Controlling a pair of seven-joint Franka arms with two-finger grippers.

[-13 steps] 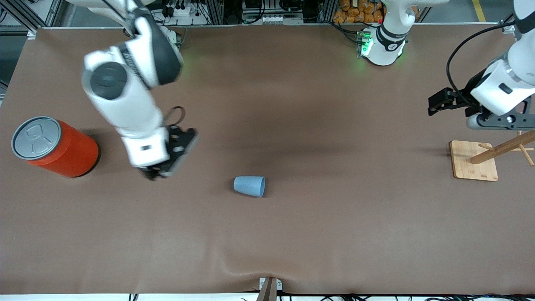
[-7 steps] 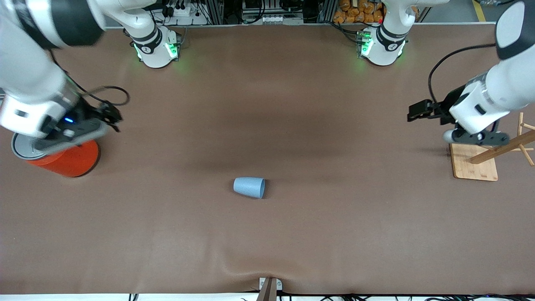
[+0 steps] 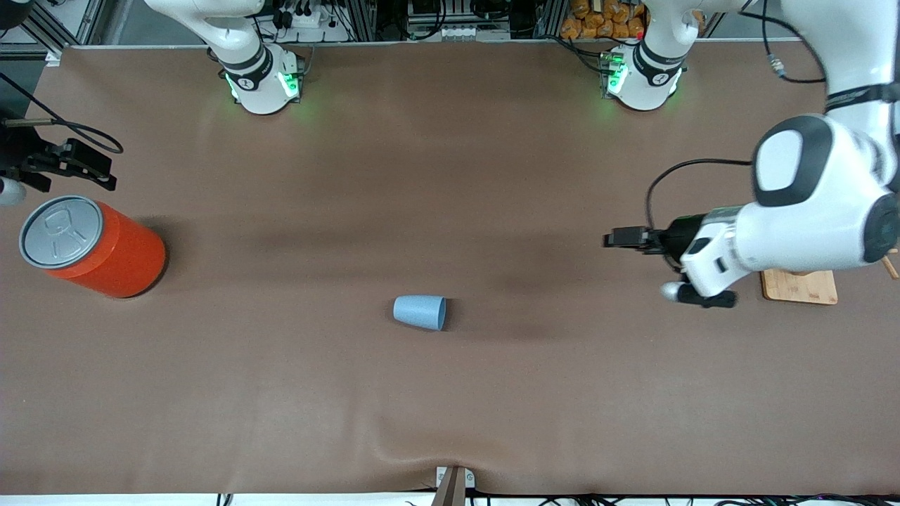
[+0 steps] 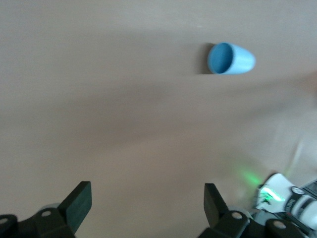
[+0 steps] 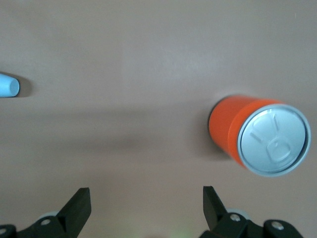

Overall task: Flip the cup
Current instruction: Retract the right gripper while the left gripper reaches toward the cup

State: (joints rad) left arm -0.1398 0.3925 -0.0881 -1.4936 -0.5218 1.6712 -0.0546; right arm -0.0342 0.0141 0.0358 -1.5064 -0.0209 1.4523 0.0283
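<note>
Front view: my left gripper (image 3: 685, 277) hangs over bare table toward my left arm's end, beside the wooden board (image 3: 798, 287) that my forearm partly covers. From here I cannot judge its finger gap. The cup (image 3: 420, 311) lies on its side mid-table, well apart from that gripper, rim turned toward it, touching nothing. My right gripper (image 3: 17, 176) waits at the frame's edge toward my right arm's end, just beside the red can (image 3: 91, 246), which stands upright with its grey lid up. The cup is well apart from that gripper too.

Left wrist view: my left gripper (image 4: 146, 201) has its fingers (image 4: 79, 201) spread wide, with only brown table between them; they hold and touch nothing. The cup (image 4: 231, 58) lies well ahead, its open mouth facing this camera. A green-lit arm base (image 4: 285, 196) shows at the corner.

Right wrist view: my right gripper (image 5: 146, 203) is likewise spread wide and empty, fingers (image 5: 79, 204) over bare table. The can (image 5: 260, 135) stands near them, untouched. Only the cup's narrow end (image 5: 8, 85) shows at the frame's edge, well apart.
</note>
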